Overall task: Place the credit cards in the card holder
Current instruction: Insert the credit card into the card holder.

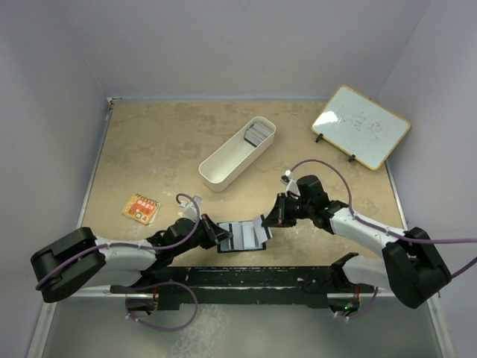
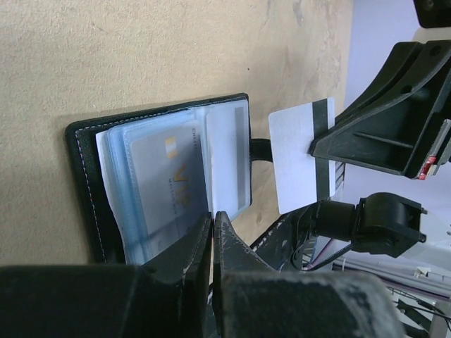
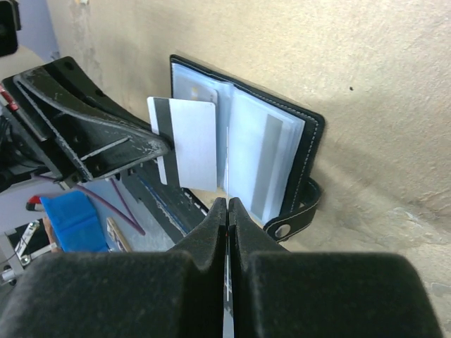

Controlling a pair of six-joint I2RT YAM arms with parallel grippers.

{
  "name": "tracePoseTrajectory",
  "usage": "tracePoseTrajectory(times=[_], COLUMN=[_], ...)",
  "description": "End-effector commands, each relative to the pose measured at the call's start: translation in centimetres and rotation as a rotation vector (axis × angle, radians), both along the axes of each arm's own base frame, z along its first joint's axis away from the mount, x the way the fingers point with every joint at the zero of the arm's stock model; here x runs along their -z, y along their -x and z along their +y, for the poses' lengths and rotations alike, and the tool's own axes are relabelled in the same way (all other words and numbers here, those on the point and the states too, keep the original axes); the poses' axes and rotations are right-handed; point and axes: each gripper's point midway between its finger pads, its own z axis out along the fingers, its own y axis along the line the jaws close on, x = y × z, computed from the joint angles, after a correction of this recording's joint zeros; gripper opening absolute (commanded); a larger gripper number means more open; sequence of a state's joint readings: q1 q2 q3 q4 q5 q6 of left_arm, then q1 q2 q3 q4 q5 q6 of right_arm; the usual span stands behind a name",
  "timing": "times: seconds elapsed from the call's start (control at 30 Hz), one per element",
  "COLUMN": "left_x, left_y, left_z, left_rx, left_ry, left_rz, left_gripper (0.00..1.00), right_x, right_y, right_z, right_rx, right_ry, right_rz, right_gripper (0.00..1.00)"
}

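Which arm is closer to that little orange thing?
Left. The left gripper sits right of the orange square, at the left edge of the card holder; the right gripper is farther, past its right side.

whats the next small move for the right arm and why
Probably have the right arm ease its striped card toward a clear sleeve of the card holder. The holder lies open, and that card, jaws shut on its striped edge, hangs beyond the snap tab, in no sleeve yet.

2 black-and-white arms, purple cables
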State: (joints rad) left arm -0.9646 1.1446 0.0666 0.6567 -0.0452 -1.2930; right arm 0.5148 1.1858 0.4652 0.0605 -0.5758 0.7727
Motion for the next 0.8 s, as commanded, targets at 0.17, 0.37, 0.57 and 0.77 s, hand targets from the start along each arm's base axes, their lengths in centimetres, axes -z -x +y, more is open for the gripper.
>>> tracePoseTrajectory(times=[0.17, 0.37, 0.57, 0.77], left_x=[-0.7, 0.0, -0.2, -0.1], left_y=[-0.5, -0.7, -0.9, -1.1], left_z=[-1.0, -0.8, -0.9, -0.7], left_rx=[0.023, 0.016, 0.021, 0.019], left_ry=[0.020, -0.006, -0.019, -0.031], left_rz=[-0.052, -0.043, -0.053, -0.037], left_gripper=[0.00, 0.00, 0.00, 0.00], right_x=[3.3, 4.6, 5.4, 5.7], right_y=[0.4, 0.9, 1.0, 0.8], right_z=[-1.0, -1.5, -1.9, -2.2], right_rx=[-0.005, -0.008, -0.015, -0.020], right_ry=[0.074, 0.098, 0.134, 0.164], right_rz=[0.016, 0.030, 0.039, 0.033], right_gripper=[0.00, 0.00, 0.00, 0.00])
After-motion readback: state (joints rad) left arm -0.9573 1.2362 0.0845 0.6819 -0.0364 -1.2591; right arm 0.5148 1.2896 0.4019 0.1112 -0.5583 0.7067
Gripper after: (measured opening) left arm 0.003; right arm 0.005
